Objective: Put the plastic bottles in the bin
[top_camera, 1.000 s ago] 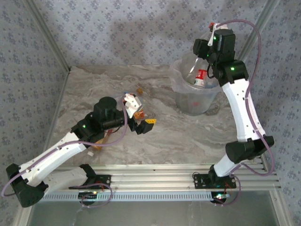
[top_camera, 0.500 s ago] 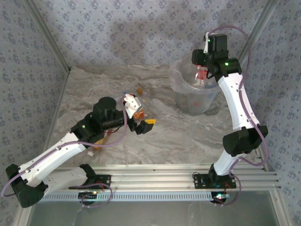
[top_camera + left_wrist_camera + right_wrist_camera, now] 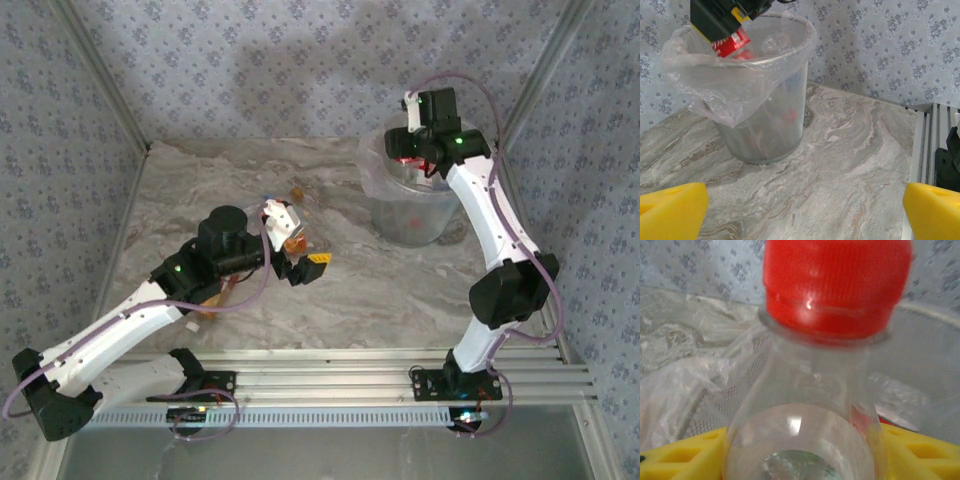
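Bottle (image 3: 805,410) with a red cap (image 3: 836,286) hangs over the mouth of the bin (image 3: 405,215), near its rim, squeezed in our right jaws; our left jaws gape empty above the surface (image 3: 400,290); if we let go here, it should drop into the bin.

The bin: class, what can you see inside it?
A clear bag lines the bin. A red-labelled bottle hangs at its mouth. Through the wall a red patch shows; the rest is hidden by the cloudy wall.

The clear bottle (image 3: 805,390) is blurred (red cap (image 3: 835,285) too) and cut off below.
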Available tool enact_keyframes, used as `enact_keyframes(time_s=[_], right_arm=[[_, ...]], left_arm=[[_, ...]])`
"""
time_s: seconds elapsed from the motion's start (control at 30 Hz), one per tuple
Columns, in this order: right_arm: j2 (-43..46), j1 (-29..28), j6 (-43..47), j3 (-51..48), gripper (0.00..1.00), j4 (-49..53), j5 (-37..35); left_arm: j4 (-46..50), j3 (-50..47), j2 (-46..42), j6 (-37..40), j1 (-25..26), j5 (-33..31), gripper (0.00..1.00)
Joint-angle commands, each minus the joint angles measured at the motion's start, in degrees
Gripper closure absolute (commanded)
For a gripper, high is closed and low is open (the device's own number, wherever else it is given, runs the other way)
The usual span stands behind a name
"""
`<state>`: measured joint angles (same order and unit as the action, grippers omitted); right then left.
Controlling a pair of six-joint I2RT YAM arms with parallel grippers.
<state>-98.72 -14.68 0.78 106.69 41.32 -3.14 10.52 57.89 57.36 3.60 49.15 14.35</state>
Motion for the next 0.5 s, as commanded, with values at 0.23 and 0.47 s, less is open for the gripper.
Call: enact_keyframes(time_s=[0.23,0.47], right_arm=[[3.96,0.43,-0.69,-3.58,0.18,-0.39,9.51],[8.43,3.24,-7.12,-6.79,0.18,-3.5,17.69]], left_arm=[[0.55,0.03,-1.2,1.06,0.16,0.15,0.0],[0.86,0.12,-1.46,1.39,0.16,-0.19,0.0]])
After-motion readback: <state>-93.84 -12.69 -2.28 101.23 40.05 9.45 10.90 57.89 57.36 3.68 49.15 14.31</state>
